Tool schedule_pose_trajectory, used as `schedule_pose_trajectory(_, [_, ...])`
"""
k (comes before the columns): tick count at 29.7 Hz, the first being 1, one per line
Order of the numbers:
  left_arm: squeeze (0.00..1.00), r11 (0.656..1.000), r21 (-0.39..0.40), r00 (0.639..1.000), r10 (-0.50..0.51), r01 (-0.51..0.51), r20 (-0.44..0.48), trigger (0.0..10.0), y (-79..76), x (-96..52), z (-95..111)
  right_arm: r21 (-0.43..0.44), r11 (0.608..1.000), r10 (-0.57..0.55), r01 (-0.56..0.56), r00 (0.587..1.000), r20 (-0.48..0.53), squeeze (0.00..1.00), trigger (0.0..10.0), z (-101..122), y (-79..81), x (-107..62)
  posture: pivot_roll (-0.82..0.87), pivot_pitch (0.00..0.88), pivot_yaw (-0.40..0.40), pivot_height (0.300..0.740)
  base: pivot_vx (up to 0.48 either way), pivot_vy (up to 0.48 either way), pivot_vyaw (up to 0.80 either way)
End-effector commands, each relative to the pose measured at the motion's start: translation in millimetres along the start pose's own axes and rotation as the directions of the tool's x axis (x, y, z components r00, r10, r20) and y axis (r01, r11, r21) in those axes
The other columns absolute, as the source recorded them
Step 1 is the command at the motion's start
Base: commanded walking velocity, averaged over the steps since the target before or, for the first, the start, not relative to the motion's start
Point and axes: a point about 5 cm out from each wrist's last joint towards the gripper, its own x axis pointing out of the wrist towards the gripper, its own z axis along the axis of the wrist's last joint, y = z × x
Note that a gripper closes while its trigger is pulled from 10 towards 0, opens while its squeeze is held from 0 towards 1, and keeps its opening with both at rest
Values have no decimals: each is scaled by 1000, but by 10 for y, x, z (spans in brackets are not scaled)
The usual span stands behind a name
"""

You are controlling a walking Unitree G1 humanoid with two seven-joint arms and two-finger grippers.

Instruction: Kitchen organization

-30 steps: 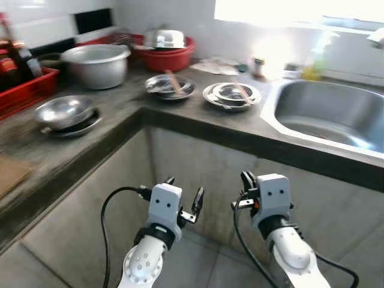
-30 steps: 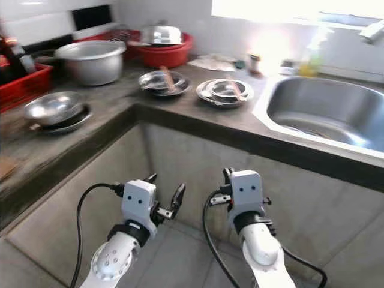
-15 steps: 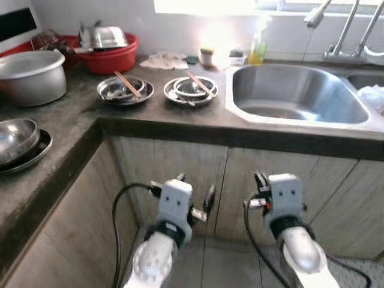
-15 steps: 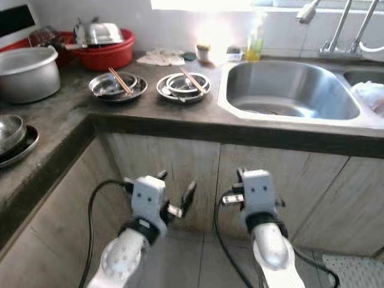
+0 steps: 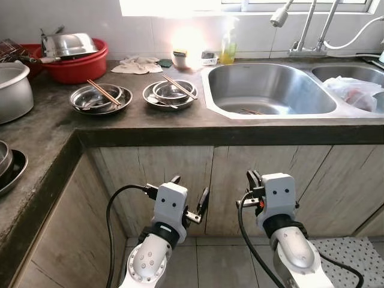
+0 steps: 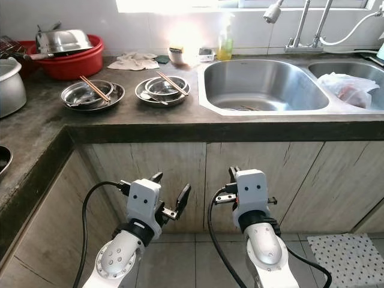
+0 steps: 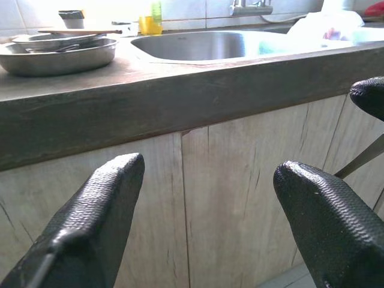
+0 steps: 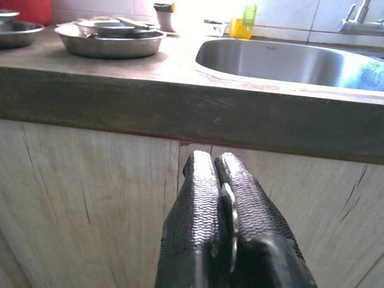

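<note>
Two steel dishes with chopsticks across them sit on the dark counter, one (image 5: 96, 99) to the left of the other (image 5: 170, 94). Both lie just left of the steel sink (image 5: 267, 90). My left gripper (image 5: 189, 193) hangs open and empty below the counter edge, in front of the wooden cabinet doors (image 5: 174, 180). In the left wrist view its two fingers (image 7: 102, 204) stand wide apart. My right gripper (image 5: 252, 179) is beside it at the same height, shut on a thin metal utensil, and its fingers (image 8: 207, 198) press together in the right wrist view.
A red basin (image 5: 75, 66) holding a steel lid stands at the back left, with a large pot (image 5: 12, 90) nearer the left edge. A cloth (image 5: 138, 64) and a soap bottle (image 5: 227, 49) sit by the wall. A plastic bag (image 5: 354, 90) lies in the second sink.
The camera has swung to the right, so the sink and taps now sit centre and right and the left counter has slid out. Both grippers have turned with the camera.
</note>
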Motion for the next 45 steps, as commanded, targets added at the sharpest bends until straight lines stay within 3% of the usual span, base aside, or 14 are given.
schedule_pose_trajectory(1, [0, 1000, 6, 1000, -16, 16, -2, 10000, -28, -4, -1, -9, 1000, -3, 4, 1000, 9, 0, 10000, 20, -14, 8, 39, 32, -10, 740, 0, -469, 0])
schedule_pose_trajectory(25, [0, 1000, 8, 1000, -28, 28, -9, 10000, -45, -3, -22, -12, 1000, -25, 25, 998, 54, 0, 10000, 126, -92, 82, 35, 23, -8, 740, 0, -457, 0])
schedule_pose_trajectory(31, [0, 1000, -7, 1000, 12, -12, -9, 10000, 11, 14, -1, -3, 999, -36, 36, 995, 97, 0, 10000, 223, -130, 130, 36, 30, -7, 740, 0, 0, 0])
schedule_pose_trajectory(45, [0, 998, 23, 996, 49, -51, 73, 10000, 139, 145, 181, 23, 998, -64, 60, 943, 327, 0, 10000, 860, -225, 317, 34, 31, -6, 740, 103, 0, 0])
